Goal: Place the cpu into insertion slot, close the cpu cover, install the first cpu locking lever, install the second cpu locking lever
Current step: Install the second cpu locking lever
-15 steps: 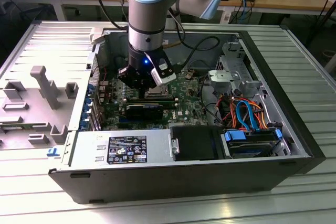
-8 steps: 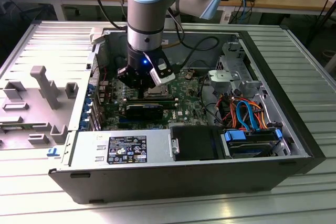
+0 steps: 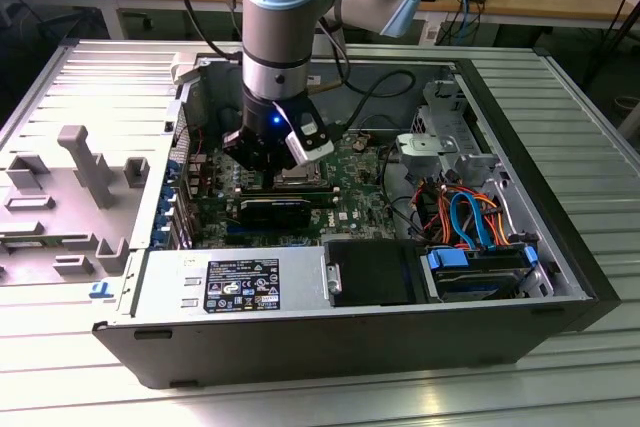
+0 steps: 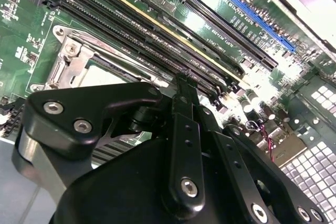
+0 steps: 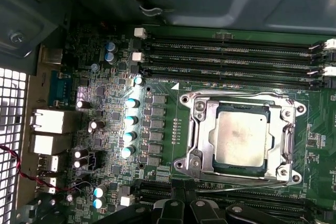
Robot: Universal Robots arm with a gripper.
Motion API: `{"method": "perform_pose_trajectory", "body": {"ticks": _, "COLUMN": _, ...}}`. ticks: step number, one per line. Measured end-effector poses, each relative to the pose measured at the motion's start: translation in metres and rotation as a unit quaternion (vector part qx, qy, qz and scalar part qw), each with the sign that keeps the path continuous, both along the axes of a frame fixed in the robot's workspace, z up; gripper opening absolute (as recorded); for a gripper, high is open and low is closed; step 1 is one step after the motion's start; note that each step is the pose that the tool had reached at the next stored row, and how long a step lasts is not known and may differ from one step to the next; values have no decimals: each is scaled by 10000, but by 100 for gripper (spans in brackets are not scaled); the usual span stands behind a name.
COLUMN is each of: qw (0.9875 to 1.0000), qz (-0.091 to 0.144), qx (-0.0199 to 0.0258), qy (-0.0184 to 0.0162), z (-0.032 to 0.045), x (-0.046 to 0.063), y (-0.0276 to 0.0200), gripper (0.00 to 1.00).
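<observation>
Gripper: the gripper (image 4: 181, 85) hangs low inside the open computer case (image 3: 560, 317), over the motherboard (image 5: 110, 103); in the second wrist view its fingers (image 4: 184, 129) stand drawn together, with nothing seen between them.
Cpu: the cpu (image 5: 242, 138) lies flat and square in the insertion slot (image 5: 220, 109), dull metal top up.
Cpu cover: the cpu cover (image 5: 202, 129) lies down around the chip, its window framing the metal top.
Levers: thin wire levers run along the socket edges; whether either is latched cannot be told.
Risk 1: in my judgement, a lever pushed off its hook could spring back, caused by the narrow fingertips slipping on thin wire.
Risk 2: pressing with the cover not fully seated could load the chip unevenly and harm the socket contacts.
Obstructions: 4 memory slots (image 5: 231, 59) run just beside the socket; a row of capacitors (image 5: 129, 121) stands near its other side; long card slots (image 4: 231, 30) lie close to the fingertips.
Surroundings: drive cage with orange and blue cables (image 3: 470, 217) stands well apart, toward the exterior view's right.
</observation>
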State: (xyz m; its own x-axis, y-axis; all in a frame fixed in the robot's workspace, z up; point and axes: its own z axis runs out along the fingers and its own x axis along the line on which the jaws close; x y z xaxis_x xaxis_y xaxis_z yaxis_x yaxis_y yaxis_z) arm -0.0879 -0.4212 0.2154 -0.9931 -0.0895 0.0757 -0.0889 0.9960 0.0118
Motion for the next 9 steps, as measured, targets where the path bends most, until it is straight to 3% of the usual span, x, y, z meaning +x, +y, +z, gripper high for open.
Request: {"method": "perform_pose_trajectory", "body": {"ticks": 9, "qw": 10000, "qz": 41, "qx": 8, "qy": 0, "z": -31, "x": -6, "y": 7, "gripper": 11}}
